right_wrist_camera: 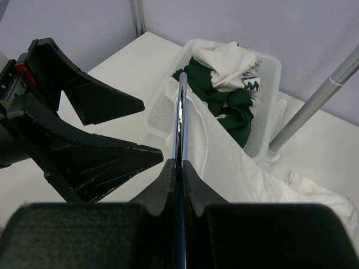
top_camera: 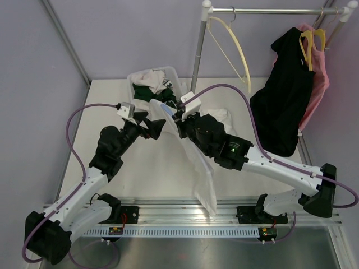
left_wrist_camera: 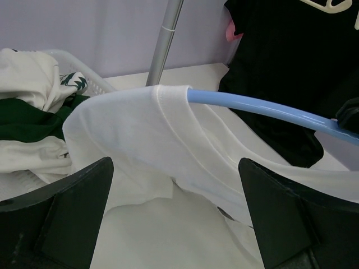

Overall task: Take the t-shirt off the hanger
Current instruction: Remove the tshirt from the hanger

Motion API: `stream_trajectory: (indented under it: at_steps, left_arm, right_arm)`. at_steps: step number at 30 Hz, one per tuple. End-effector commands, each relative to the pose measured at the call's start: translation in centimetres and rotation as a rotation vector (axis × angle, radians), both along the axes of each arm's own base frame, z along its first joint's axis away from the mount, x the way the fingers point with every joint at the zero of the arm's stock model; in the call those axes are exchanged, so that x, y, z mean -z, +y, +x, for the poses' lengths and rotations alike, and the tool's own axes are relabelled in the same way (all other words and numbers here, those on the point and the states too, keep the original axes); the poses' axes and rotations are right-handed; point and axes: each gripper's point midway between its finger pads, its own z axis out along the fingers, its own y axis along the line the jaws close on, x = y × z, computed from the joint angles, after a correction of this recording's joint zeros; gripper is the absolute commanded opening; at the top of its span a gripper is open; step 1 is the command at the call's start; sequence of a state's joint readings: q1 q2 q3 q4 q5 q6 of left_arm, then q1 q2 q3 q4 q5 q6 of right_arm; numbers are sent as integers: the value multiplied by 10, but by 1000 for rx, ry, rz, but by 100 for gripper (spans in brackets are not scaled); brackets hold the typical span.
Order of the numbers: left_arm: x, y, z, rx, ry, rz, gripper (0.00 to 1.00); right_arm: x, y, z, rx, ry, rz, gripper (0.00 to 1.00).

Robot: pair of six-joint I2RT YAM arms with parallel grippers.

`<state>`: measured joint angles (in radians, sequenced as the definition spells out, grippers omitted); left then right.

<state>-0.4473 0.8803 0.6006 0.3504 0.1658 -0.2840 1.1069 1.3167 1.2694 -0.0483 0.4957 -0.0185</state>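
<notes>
White soft-fabric t-shirt (left_wrist_camera: 151, 129), smooth, with a ribbed seam at the shoulder: we find it draped over one arm of a glossy light blue plastic hanger (left_wrist_camera: 252, 106), a rounded tube that emerges bare from the neck opening. In the top view the garment hangs in mid-air between the two arms, its body trailing towards the near edge of the pale tabletop (top_camera: 140, 174).

Right end effector (right_wrist_camera: 180, 168): matte black fingers pressed together on the light blue hanger, which runs forward towards the shirt.

Left end effector (left_wrist_camera: 174, 213): broad black triangular fingers (left_wrist_camera: 73, 207) standing wide apart, one on each side of the hanging shoulder fabric and holding nothing. We cannot tell whether they touch the cloth.

Surroundings, as we list them:
- White perforated plastic basket (right_wrist_camera: 269, 73) behind the shirt, heaped with crumpled cream and dark green clothes (right_wrist_camera: 224, 95).
- Grey metal upright pole (left_wrist_camera: 165, 39) just beside the basket, carrying a horizontal rail (top_camera: 263, 10).
- Empty cream hanger (top_camera: 233, 47) on that rail.
- Black garment (top_camera: 283, 106) on a yellow hanger (top_camera: 307, 47), with a pink garment (top_camera: 320, 84) behind it, hanging right of the right arm.
- Rumpled white cloth (top_camera: 221, 117) lying on the tabletop behind the right wrist.
</notes>
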Motion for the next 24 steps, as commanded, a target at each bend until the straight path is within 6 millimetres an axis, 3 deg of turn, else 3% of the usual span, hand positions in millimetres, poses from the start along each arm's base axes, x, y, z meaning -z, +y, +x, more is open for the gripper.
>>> stream_trajectory:
  at_steps: [1,16,18,19,20,24]
  left_arm:
    - [-24,4,-2,-19,-101,-28,97]
    - [-19,16,14,-116,-94,-7,90]
    - [-18,18,18,-139,-88,-5,84]
    - [-19,19,18,-144,-88,-4,77]
    - [-17,19,21,-149,-84,3,62]
    - [-15,26,27,-200,-64,11,39]
  right_arm:
    - [-66,7,-7,-1,-104,162,0]
    - [-59,34,-25,-54,-100,88,0]
    - [-57,38,-27,-65,-97,76,0]
    - [-57,39,-27,-67,-100,69,0]
    - [-56,40,-28,-67,-101,67,0]
    - [-57,40,-28,-66,-108,59,0]
